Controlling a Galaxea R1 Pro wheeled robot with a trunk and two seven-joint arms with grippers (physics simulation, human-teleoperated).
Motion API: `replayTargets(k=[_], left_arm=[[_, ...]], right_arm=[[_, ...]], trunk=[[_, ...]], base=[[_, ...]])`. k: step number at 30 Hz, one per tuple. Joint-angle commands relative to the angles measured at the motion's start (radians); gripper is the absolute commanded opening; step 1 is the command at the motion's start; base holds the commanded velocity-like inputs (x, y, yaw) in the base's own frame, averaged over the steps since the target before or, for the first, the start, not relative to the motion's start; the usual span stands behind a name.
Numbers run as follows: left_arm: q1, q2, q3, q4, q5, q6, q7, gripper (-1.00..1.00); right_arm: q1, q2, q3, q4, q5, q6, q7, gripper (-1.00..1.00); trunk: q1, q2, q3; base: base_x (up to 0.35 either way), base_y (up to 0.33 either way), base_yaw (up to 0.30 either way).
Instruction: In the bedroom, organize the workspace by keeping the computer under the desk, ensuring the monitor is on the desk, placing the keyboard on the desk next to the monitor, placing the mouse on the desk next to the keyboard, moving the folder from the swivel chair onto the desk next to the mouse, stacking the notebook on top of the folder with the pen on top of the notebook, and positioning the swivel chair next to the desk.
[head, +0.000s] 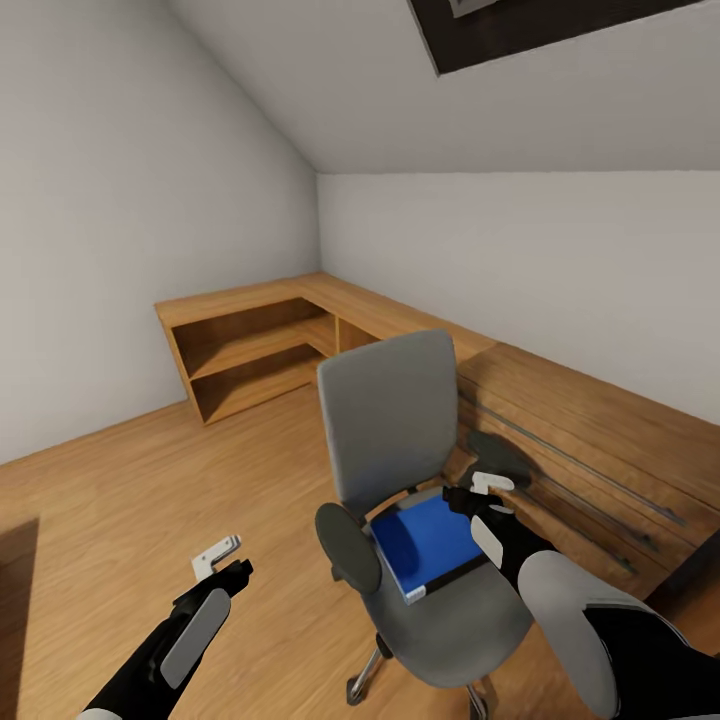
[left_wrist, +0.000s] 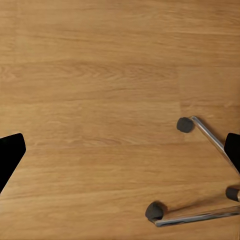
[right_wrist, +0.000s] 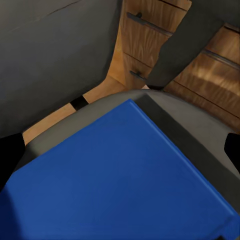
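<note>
Blue folder (head: 428, 545) lies flat on the swivel chair (head: 400, 440): lower the spread-fingered right gripper (head: 478, 497) squarely over its edge before clenching.

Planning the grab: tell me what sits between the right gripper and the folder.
Nothing. In the right wrist view the blue folder lies bare on the swivel chair seat; the head view shows the right gripper poised over it.

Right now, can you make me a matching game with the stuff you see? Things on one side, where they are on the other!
Things:
1. folder
2. swivel chair
3. left gripper
4. right gripper

Places:
A. over bare wood floor
B. lying on the grey seat
C. just above the blue folder
D. standing in front of the oak drawers

Pairs: 1-B, 2-D, 3-A, 4-C
</note>
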Motion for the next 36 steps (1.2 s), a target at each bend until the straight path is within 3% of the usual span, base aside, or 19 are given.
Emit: replayTargets(k=[1,14,19,36], left_arm=[[-0.001,0.002,-0.004,-0.002,0.004,0.002,0.007,1.00],[-0.001,0.001,-0.003,-0.001,0.004,0.002,0.007,1.00],[-0.001,0.002,-0.006,0.043,-0.004,0.006,0.000,1.00],[-0.001,0.002,-0.007,0.050,-0.002,0.004,0.000,1.00]], right_arm=[[0.000,0.001,-0.005,-0.002,-0.006,0.001,-0.001,1.00],[0.000,0.002,-0.005,-0.001,-0.006,-0.004,-0.002,1.00],[0.000,0.003,-0.003,0.006,0.000,-0.005,-0.001,1.00],[0.000,0.001,-0.003,0.007,0.004,-0.003,0.000,1.00]], trunk=[[0.004,-0.008,-0.004],[0.054,-0.099,-0.045],[0.054,-0.099,-0.045],[0.054,-0.099,-0.045]], base=[[0.000,0.000,0.000],[0.000,0.000,0.000],[0.013,0.000,0.000],[0.115,0.000,0.000]])
